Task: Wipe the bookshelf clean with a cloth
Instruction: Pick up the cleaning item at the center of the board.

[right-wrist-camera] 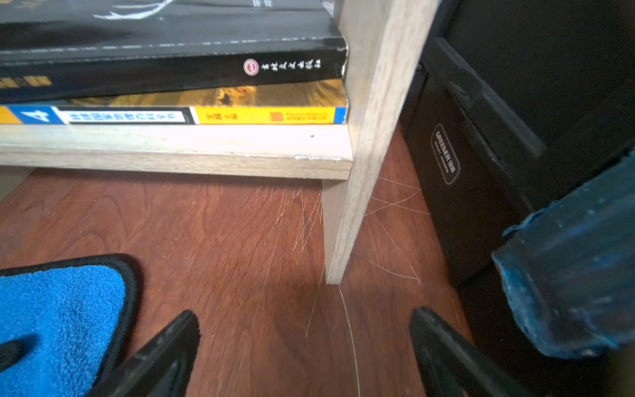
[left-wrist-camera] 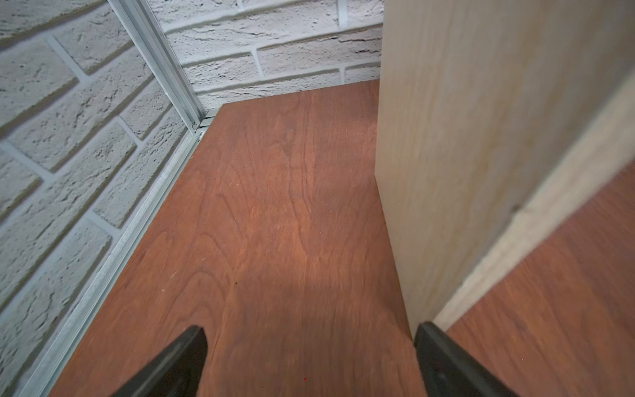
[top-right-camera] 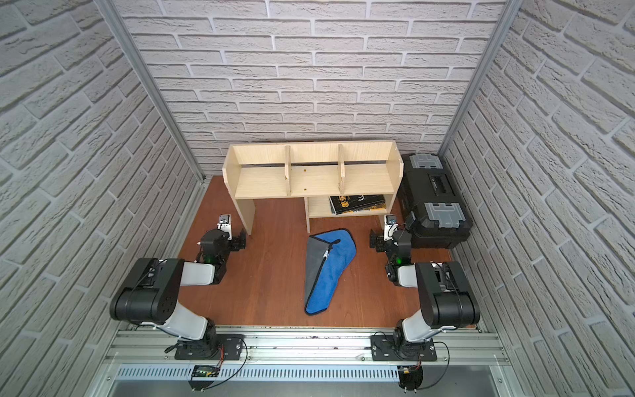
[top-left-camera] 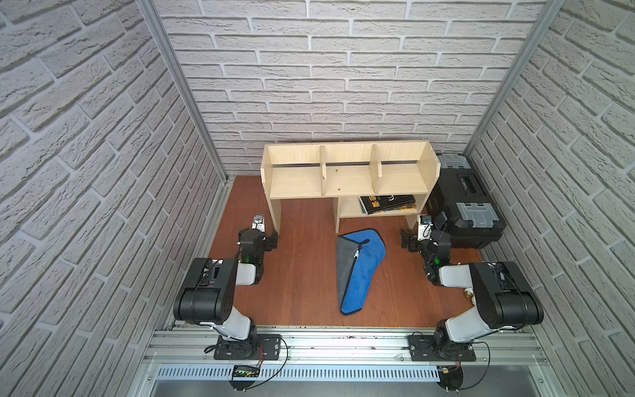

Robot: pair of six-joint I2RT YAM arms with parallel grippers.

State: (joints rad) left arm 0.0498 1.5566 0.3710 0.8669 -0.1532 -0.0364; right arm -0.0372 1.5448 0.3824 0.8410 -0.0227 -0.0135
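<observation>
Currently I record the left pincer (left-wrist-camera: 311, 338) spread wide and empty beside the bookshelf (top-left-camera: 347, 178), by its pale wood-grained side panel. The right pincer (right-wrist-camera: 305, 321) is likewise wide and empty, near the opposite leg. The plush cloth (top-left-camera: 359, 271), blue over grey with dark edging, lies folded in a rough wedge on the reddish veneer counter (top-left-camera: 302, 275), at 6 o'clock from the bookshelf.
</observation>
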